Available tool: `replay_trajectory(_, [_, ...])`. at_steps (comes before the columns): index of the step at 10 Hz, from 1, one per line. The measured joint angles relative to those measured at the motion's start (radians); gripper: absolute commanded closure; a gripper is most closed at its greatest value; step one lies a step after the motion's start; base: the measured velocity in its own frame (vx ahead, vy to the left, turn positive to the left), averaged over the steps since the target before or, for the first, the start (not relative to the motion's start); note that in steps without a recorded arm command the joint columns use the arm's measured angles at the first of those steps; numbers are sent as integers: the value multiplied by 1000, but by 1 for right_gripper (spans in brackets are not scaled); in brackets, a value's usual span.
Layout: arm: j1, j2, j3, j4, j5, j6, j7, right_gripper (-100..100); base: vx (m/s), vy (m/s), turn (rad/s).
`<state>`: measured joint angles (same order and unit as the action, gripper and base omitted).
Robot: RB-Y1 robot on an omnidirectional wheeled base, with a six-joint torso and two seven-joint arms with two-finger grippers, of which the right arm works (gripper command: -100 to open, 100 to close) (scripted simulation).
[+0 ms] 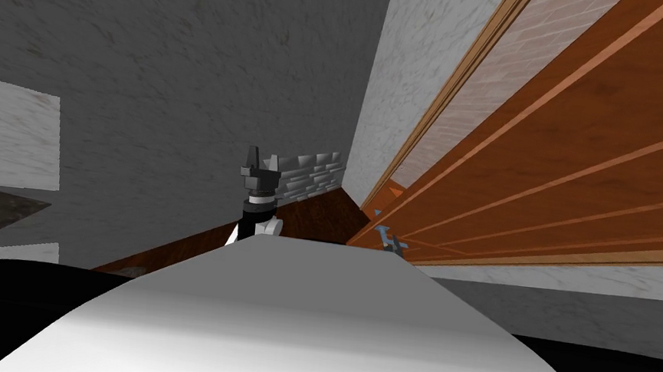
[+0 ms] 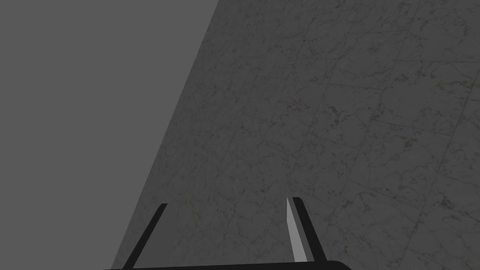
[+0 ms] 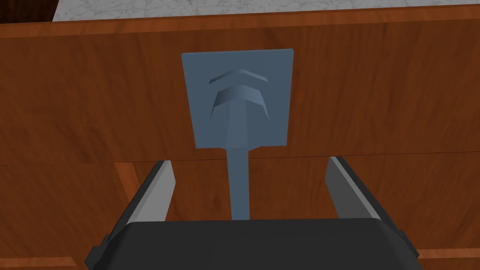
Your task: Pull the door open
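A brown wooden door [image 1: 572,159] with long raised panels runs along my right side. Its blue-grey handle [image 1: 391,240] sits low by the door's edge. In the right wrist view the handle's square plate [image 3: 241,101] is fixed to the door [image 3: 93,103], and its thin lever [image 3: 240,187] runs back between my fingers to the gripper body. My right gripper [image 3: 249,161] is open, one finger on each side of the lever and neither touching it. My left gripper [image 1: 261,163] is held up ahead of my chest, and in the left wrist view it [image 2: 228,202] stands open and empty.
A lighter wooden door frame [image 1: 447,99] borders the door on the side towards a white marbled wall [image 1: 421,50]. A dim grey wall [image 1: 181,64] lies ahead and to the left. A patch of grey stonework [image 1: 312,172] shows near the left gripper.
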<state>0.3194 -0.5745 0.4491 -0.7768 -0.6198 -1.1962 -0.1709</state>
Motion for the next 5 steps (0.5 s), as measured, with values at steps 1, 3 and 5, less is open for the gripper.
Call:
replay_trajectory(1, [-1, 1, 0, 3, 0, -1, -2, 100, 0, 0, 0])
replay_trajectory(3, [1, 1, 1, 2, 0, 3, 0, 100, -3, 0, 1])
replay_trajectory(5, [1, 1, 2, 1, 0, 2, 0, 100, 0, 0, 0])
